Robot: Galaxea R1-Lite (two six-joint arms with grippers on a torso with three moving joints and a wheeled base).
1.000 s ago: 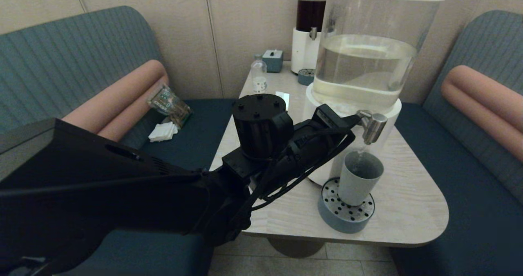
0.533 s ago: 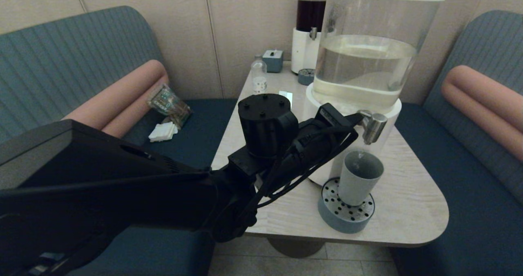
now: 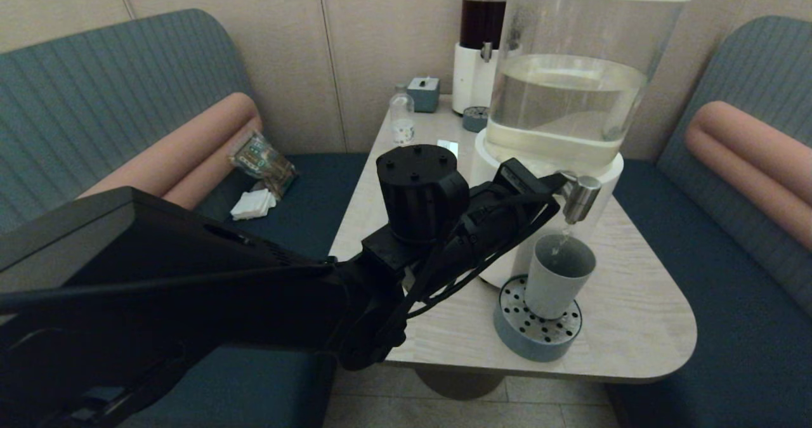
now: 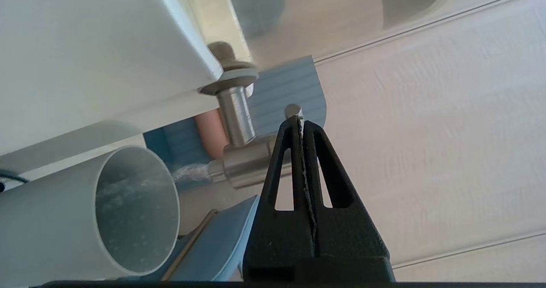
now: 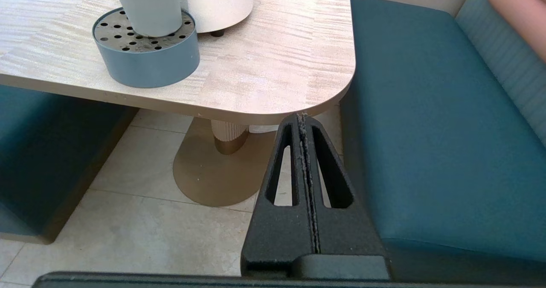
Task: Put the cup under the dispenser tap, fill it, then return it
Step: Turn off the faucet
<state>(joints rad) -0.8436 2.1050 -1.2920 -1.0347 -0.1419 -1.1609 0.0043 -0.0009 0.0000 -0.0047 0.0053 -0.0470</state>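
The grey-blue cup (image 3: 555, 279) stands upright on the round perforated drip tray (image 3: 528, 340), right beneath the steel dispenser tap (image 3: 578, 198) of the big clear tank. A thin stream of liquid falls from the tap into the cup. My left gripper (image 3: 548, 184) is shut, its tips touching the tap's small steel knob (image 4: 293, 110) on the side away from the spout. In the left wrist view the cup (image 4: 64, 224) gapes toward the tap (image 4: 243, 164). My right gripper (image 5: 302, 117) is shut on nothing, low beside the table's near right corner, and the cup (image 5: 149, 6) shows on the tray (image 5: 149, 64).
A dark-liquid dispenser (image 3: 482, 35), a small bottle (image 3: 401, 118), a blue box (image 3: 424, 94) and a second small tray (image 3: 474, 118) stand at the table's back. Upholstered benches flank the table (image 3: 634, 326). A packet (image 3: 263, 158) and napkins (image 3: 252, 205) lie on the left bench.
My left arm has edged forward and right toward the tap. The stream from the tap into the cup shows more plainly now. The cup has not moved.
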